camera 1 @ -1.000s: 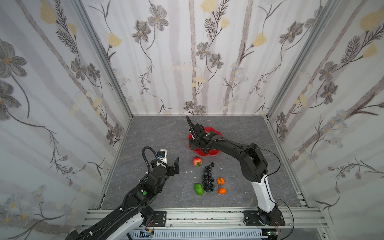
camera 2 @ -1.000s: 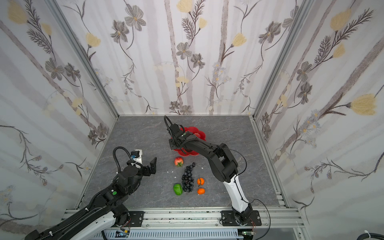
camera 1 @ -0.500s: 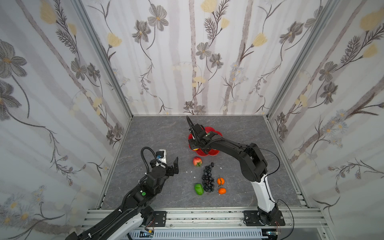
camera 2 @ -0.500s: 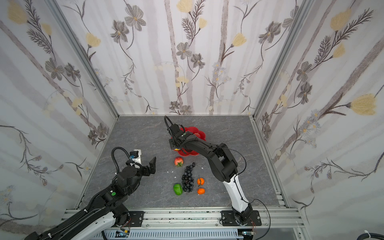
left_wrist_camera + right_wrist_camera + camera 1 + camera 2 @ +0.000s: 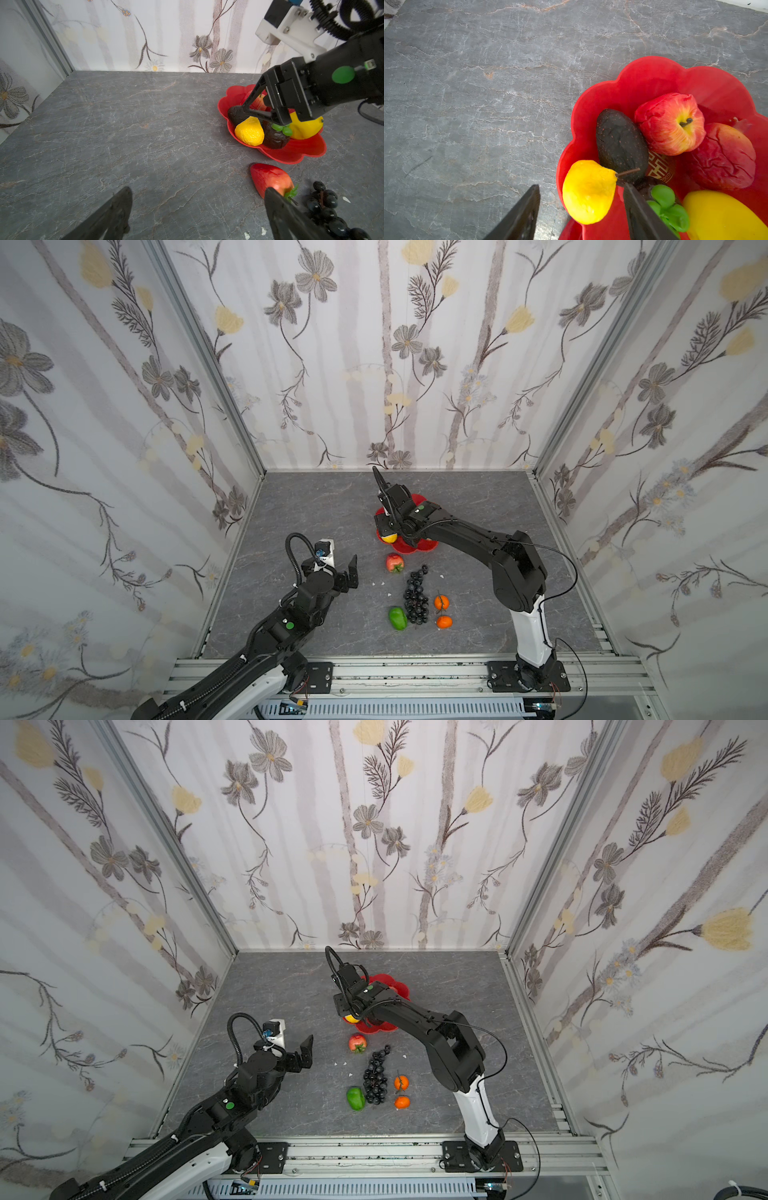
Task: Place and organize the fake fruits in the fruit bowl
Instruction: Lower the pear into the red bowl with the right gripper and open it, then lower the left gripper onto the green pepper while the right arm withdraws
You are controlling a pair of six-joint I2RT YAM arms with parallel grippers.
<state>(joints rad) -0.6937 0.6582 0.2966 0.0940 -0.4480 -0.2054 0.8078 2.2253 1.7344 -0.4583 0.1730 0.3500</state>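
Yellow pear (image 5: 588, 192) at fruit bowl (image 5: 654, 72) edge, between spread jaws of right gripper (image 5: 581, 186)

Both arms are showing matte black housings with rounded joints. On the left arm (image 5: 286, 626) and the right arm (image 5: 478, 537), a round green sticker (image 5: 343, 74) is marking the segment behind the fingers (image 5: 519, 214). The left gripper (image 5: 198, 192) and the right gripper (image 5: 581, 186) are carrying flat, black, tapering fingers. Just behind the fingers, a white bracket (image 5: 291, 27) with silver screws is carrying a small camera, and a ribbed black hose (image 5: 288, 549) is looping from it. Farthest from the fingers, each arm is wearing a white shell (image 5: 530, 635) above a black plate (image 5: 496, 674) with screws. A thin black cable (image 5: 575, 572) is trailing along the right arm.
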